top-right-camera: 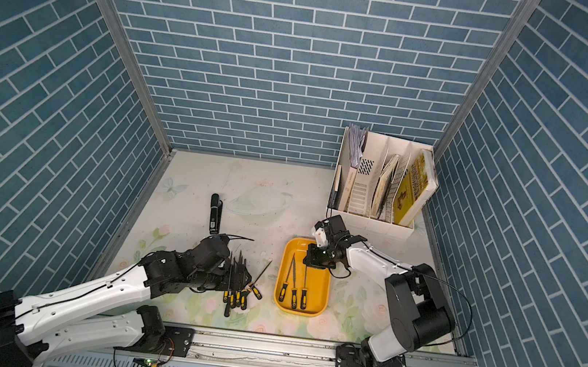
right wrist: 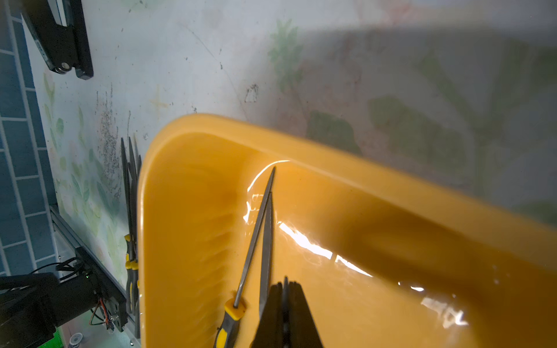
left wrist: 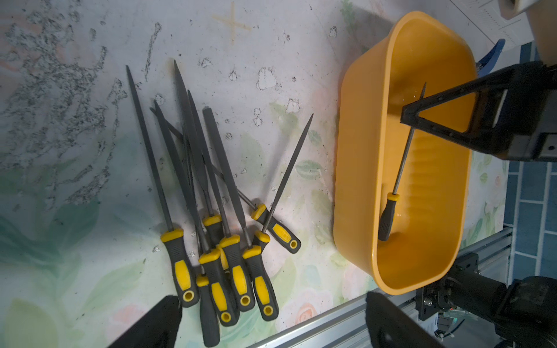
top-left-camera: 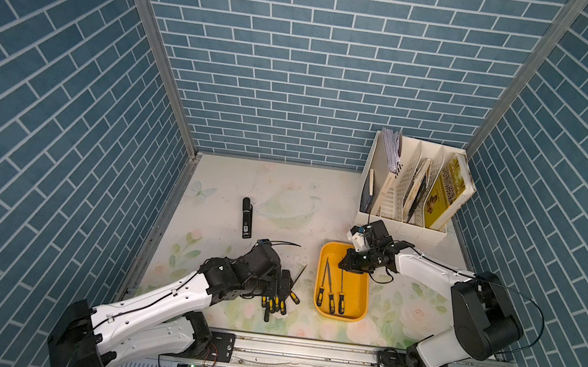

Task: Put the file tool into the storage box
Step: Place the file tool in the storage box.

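Right now the right fingers [left wrist: 407,116] pinch the shaft of a slim black-and-yellow-handled steel file [left wrist: 402,162], which slants down into the shallow yellow-orange plastic tray [top-left-camera: 357,295], right of centre in both top views, beside two more files [top-left-camera: 331,302]. Lower centre, the left fingers [left wrist: 156,325] gape wide above a heap of like files [left wrist: 212,223] on the floral counter [top-left-camera: 283,198]. A black stapler [top-left-camera: 247,218] lies above them; a white divided book rack [top-left-camera: 409,191] stands upper right.

Eleven files [left wrist: 224,168] (three boxed), one box [left wrist: 355,180]
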`<state>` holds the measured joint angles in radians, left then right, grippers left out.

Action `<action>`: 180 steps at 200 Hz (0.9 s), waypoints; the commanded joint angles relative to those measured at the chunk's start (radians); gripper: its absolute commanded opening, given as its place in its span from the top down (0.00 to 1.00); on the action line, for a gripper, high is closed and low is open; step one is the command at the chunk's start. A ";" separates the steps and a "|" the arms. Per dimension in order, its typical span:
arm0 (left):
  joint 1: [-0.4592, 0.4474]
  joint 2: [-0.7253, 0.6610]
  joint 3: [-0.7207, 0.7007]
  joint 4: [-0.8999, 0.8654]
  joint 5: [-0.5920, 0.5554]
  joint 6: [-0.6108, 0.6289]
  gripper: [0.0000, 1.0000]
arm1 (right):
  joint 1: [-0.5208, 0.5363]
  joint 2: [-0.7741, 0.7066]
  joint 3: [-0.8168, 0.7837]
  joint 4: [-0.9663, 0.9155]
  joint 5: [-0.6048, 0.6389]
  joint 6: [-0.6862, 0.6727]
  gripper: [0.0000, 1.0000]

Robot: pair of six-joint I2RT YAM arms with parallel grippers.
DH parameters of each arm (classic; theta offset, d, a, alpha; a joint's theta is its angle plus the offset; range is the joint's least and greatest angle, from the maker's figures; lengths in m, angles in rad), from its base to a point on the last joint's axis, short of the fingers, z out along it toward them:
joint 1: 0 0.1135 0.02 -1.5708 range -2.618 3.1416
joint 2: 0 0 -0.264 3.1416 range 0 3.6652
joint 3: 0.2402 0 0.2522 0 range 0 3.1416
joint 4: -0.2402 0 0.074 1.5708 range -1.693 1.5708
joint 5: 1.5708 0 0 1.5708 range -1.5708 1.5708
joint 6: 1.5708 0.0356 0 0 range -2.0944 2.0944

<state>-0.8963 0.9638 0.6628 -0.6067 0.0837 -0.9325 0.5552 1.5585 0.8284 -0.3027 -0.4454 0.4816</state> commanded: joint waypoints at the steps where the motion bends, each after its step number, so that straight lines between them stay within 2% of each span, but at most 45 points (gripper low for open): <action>1: 0.000 -0.007 -0.014 0.004 -0.024 -0.003 0.00 | 0.024 0.024 -0.008 0.061 0.001 0.040 1.00; 114: 0.000 -0.025 -0.049 -0.005 -0.026 -0.014 0.00 | 0.029 0.031 -0.079 0.128 0.029 0.111 1.00; 169: -0.001 -0.012 -0.055 -0.052 -0.038 -0.038 0.00 | 0.028 0.004 -0.079 0.101 0.056 0.111 0.73; 180: -0.002 -0.016 -0.062 -0.062 -0.041 -0.052 0.00 | 0.028 -0.007 -0.076 0.090 0.065 0.110 0.70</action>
<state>-0.8963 0.9459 0.6228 -0.6216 0.0669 -0.9585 0.5808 1.5848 0.7582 -0.1802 -0.4194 0.6003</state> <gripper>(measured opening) 0.997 0.278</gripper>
